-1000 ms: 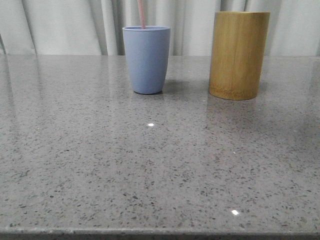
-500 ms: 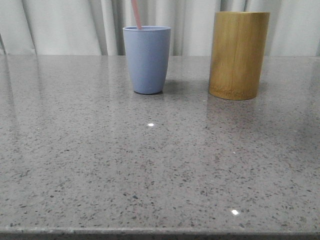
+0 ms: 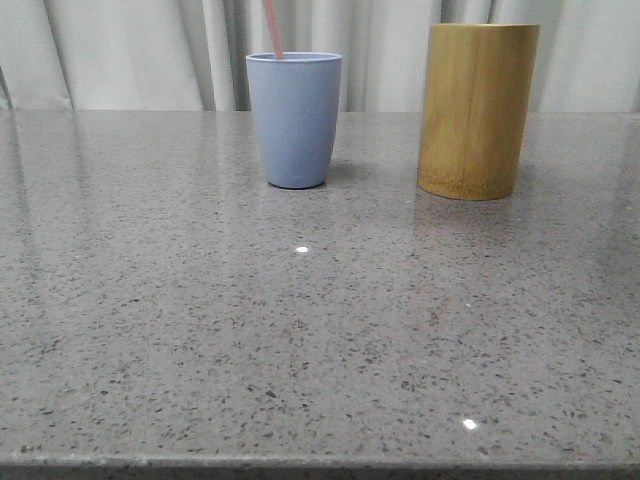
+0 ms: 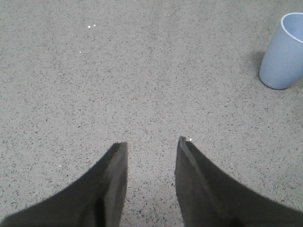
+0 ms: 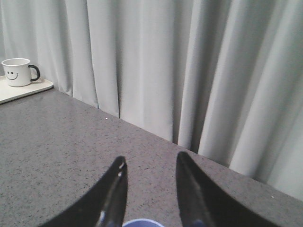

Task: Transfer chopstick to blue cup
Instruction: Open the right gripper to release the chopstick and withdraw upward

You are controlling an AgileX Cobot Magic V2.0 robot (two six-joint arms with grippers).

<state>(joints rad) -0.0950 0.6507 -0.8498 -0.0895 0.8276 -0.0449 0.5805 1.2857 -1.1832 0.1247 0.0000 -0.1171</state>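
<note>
The blue cup (image 3: 294,119) stands upright at the back middle of the grey table. A pale pink chopstick (image 3: 273,29) sticks up out of it, leaning left, its top cut off by the frame. The cup also shows in the left wrist view (image 4: 283,53), far from my left gripper (image 4: 152,144), which is open and empty above bare table. My right gripper (image 5: 150,160) is open and empty, with the cup's rim (image 5: 142,222) just below between its fingers. No chopstick shows in either wrist view.
A tall yellow-brown bamboo cylinder (image 3: 478,110) stands to the right of the cup. Pale curtains (image 3: 130,50) hang behind the table. In the right wrist view a white smiley mug (image 5: 19,72) sits on a tray (image 5: 33,88) at the table's far side.
The chopstick in the cup has tipped from nearly upright to leaning left. The cup has shifted very slightly right. Since half a second ago nothing has moved.
</note>
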